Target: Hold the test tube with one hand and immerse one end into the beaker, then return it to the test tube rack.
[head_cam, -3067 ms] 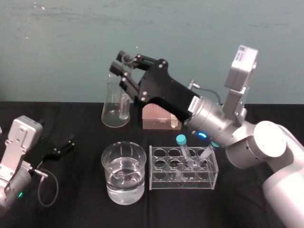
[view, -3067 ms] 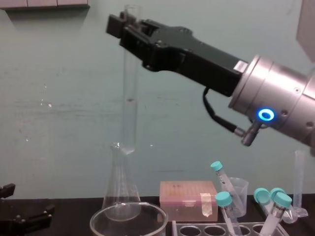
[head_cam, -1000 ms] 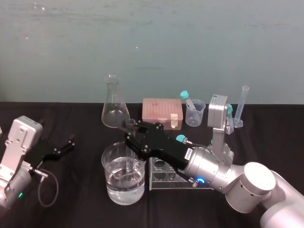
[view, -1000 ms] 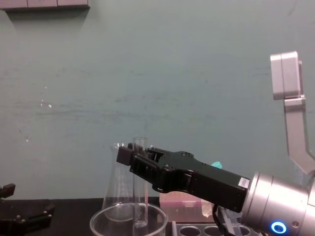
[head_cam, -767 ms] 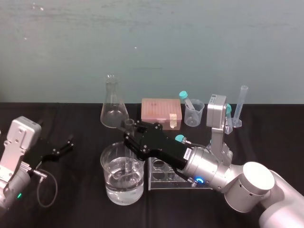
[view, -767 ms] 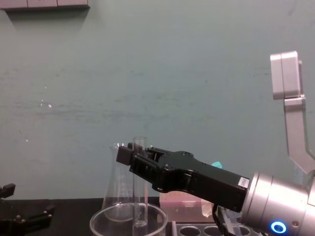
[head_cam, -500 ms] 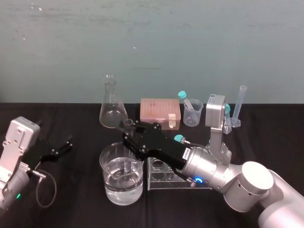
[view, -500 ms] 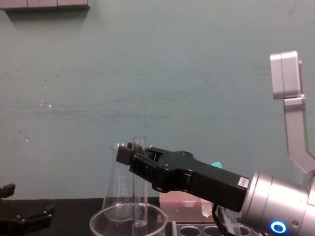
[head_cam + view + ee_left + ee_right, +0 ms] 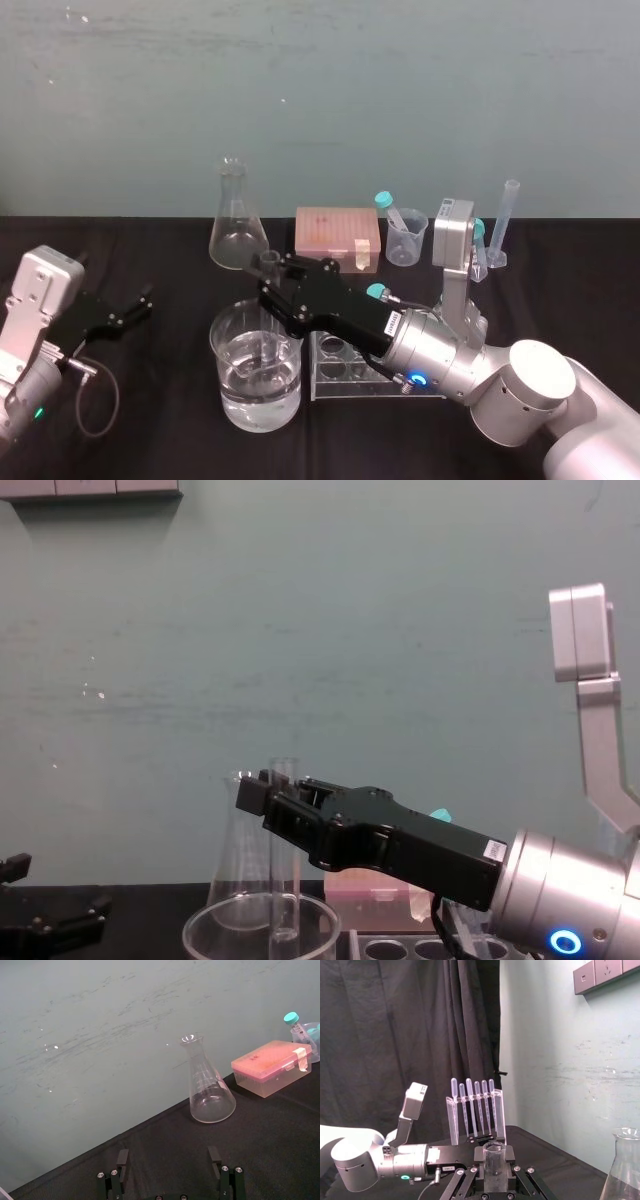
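Two black fingers of the right gripper are clamped on the test tube just under its open mouth, holding it upright. Its lower end is down inside the beaker, about at the water's surface. The beaker stands just beside the test tube rack, at its nine o'clock. Well off at nine o'clock of the beaker, the left gripper hovers above the black table, fingers spread wide, holding nothing.
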